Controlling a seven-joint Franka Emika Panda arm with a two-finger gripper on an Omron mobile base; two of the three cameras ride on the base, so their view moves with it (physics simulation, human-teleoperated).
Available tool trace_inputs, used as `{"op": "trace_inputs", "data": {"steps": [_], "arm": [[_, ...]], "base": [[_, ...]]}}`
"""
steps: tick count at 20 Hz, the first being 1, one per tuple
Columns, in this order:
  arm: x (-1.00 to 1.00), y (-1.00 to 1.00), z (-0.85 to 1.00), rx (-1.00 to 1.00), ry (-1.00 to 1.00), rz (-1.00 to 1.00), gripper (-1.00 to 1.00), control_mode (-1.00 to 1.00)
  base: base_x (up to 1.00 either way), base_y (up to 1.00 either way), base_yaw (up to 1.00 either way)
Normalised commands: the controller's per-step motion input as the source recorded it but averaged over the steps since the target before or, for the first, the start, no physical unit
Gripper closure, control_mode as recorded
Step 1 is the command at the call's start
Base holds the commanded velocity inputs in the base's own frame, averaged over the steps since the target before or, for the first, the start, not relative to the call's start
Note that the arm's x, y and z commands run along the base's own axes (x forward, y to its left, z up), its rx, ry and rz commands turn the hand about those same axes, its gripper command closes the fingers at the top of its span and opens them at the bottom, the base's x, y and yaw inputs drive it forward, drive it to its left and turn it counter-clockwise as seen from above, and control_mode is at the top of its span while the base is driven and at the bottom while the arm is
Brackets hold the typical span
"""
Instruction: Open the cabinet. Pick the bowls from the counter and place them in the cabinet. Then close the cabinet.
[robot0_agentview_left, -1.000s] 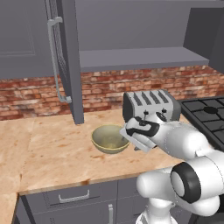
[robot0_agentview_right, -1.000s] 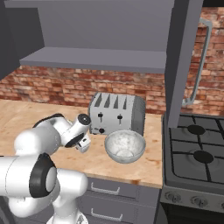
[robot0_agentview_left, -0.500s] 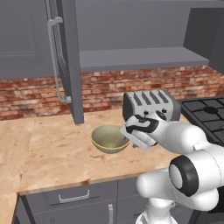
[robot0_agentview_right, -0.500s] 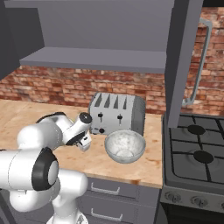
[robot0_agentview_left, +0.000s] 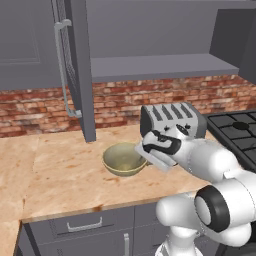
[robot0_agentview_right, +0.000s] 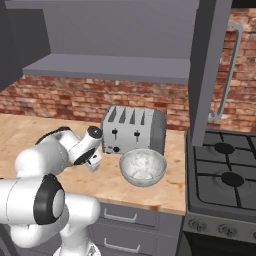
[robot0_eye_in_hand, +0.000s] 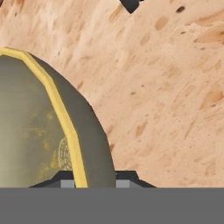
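The glossy olive-tan round bowl (robot0_agentview_left: 123, 159) sits on the broad light tan stone-look counter (robot0_agentview_left: 60, 175), just left of the silver four-slot toaster (robot0_agentview_left: 172, 120) and nearer the front edge than the toaster is. It looks like glazed ceramic: stiff, smooth and probably slippery, with some weight, and likely to chip if knocked against a cabinet shelf. The thin yellowish rim (robot0_eye_in_hand: 65, 127) is the only sensible place to take it, one finger inside the wall and one outside, since the body is far too wide to span.

That is the hold being made. In the hand view the rim runs down between the two dark fingertips (robot0_eye_in_hand: 63, 180), and the two-finger gripper (robot0_agentview_left: 146, 158) sits at the bowl's right edge, its jaws drawn close about the wall; I judge it to be pinching the rim, though whether the pinch is firm I cannot tell. A one-sided rim hold will let the bowl tip, so a level, slow lift seems wise.

The second bowl, white with grey marbling (robot0_agentview_right: 142, 167), stands in front of the toaster, near the black gas stove (robot0_agentview_right: 225, 180). Above, the dark grey cabinet stands with its left door (robot0_agentview_left: 77, 65) swung open and its shelf (robot0_agentview_left: 160, 65) bare.
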Motion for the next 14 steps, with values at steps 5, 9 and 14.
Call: {"op": "trace_inputs", "data": {"steps": [5,9,14], "arm": [[-0.15,0.02,0.66,0.0,0.01,0.0,1.0,-1.0],[0.0,0.0,0.82,0.0,0.08,-0.03,1.0,-1.0],[-0.09,0.0,0.74,0.0,0.01,-0.03,1.0,-1.0]], "base": [[0.0,0.0,0.0],[0.0,0.0,0.0],[0.0,0.0,0.0]]}}
